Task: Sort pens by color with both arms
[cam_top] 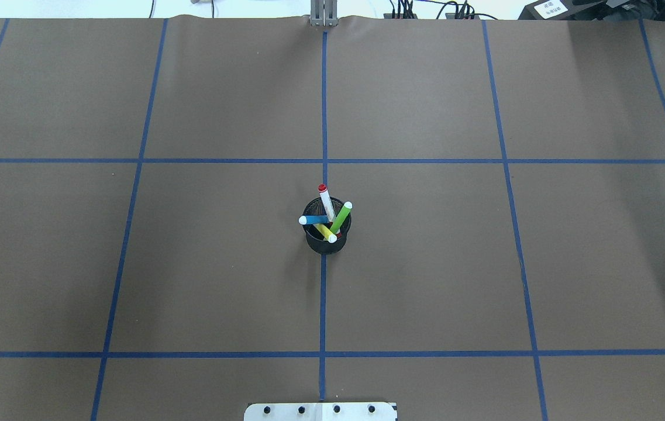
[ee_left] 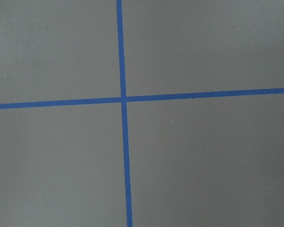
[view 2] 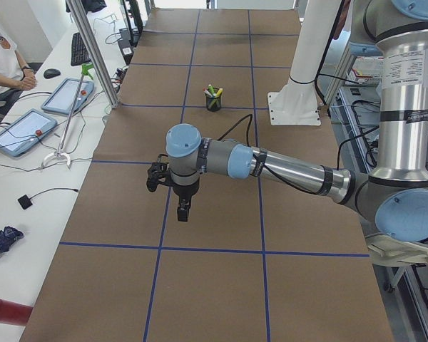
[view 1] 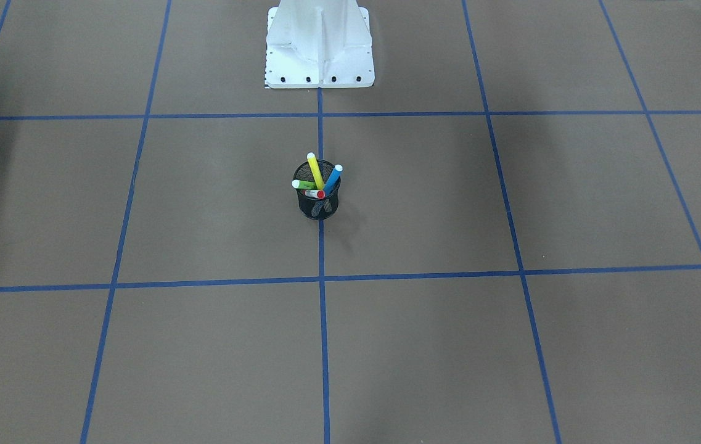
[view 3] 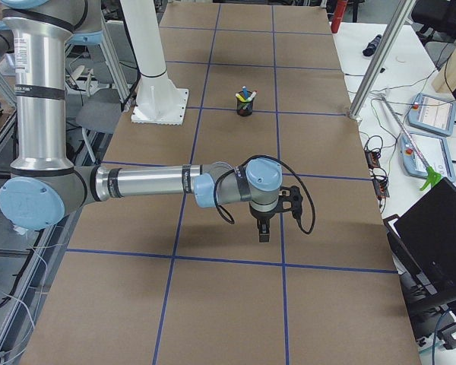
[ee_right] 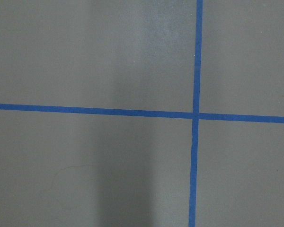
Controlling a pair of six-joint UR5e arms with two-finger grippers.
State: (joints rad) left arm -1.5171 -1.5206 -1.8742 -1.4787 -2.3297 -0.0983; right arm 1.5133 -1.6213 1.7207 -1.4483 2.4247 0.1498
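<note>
Four pens (cam_top: 341,217) stand in the mesh cup (cam_top: 325,245) on the table (cam_top: 192,263) — my left fingers (view 2: 183,211) and right fingers (view 3: 263,231) hang well away, clenched or released I cannot tell.

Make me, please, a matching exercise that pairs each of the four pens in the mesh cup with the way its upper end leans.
Pens:
1. blue pen
2. yellow pen
3. white pen with red cap
4. light green pen

Upper end leans, out of the black mesh cup:
A. toward the robot's base
B. straight away from the robot
C. toward the robot's left
D. toward the robot's right and slightly away

Pairs: 1-C, 2-A, 3-B, 4-D.
</note>
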